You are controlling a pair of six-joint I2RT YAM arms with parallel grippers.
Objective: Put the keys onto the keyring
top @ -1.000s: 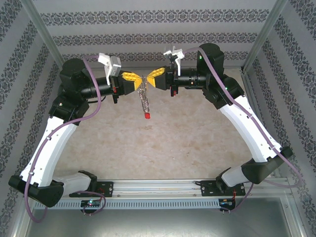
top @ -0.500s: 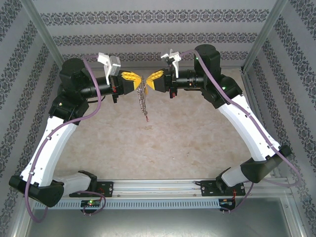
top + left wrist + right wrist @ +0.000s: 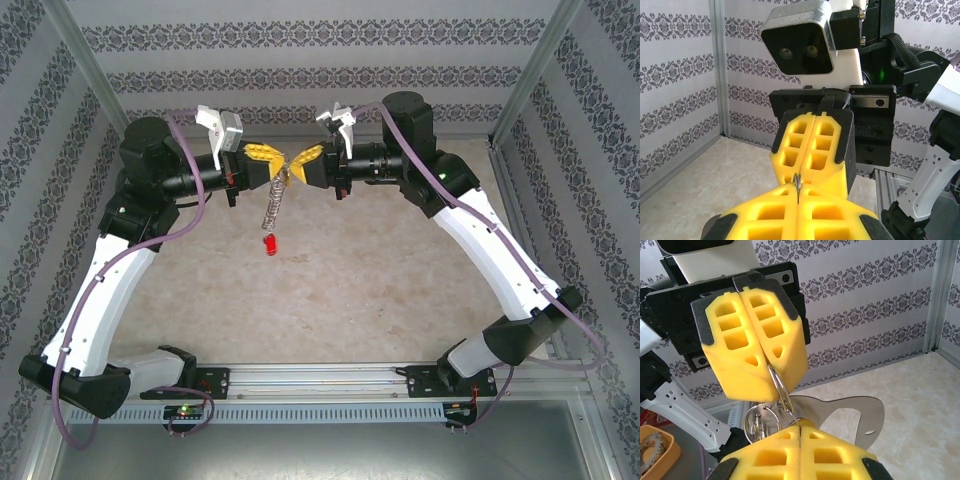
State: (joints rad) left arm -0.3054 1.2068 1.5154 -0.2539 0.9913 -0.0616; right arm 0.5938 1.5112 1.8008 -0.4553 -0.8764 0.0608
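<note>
Left gripper (image 3: pixel 276 167) is pointing in from the left, well above the table (image 3: pixel 350 290). Its jaws are pressing together and pinching a thin wire loop of the keyring (image 3: pixel 840 404). The right wrist cam is showing that wire coming straight out of the seam btwn its pads.

The keyring is hanging in mid-air btwn the two tips, w/ its chain (image 3: pixel 272 205) dangling down and slanting a bit left. The red tag (image 3: pixel 267 245) is hanging at the bottom. The flat grey loop is sticking out just behind the right fingers.

Right gripper (image 3: pixel 294 166) is pointing in from the right, tip to tip w/ the left one. Its jaws are together too, and the same wire is running into its seam, so it's gripping the keyring as well.
</note>
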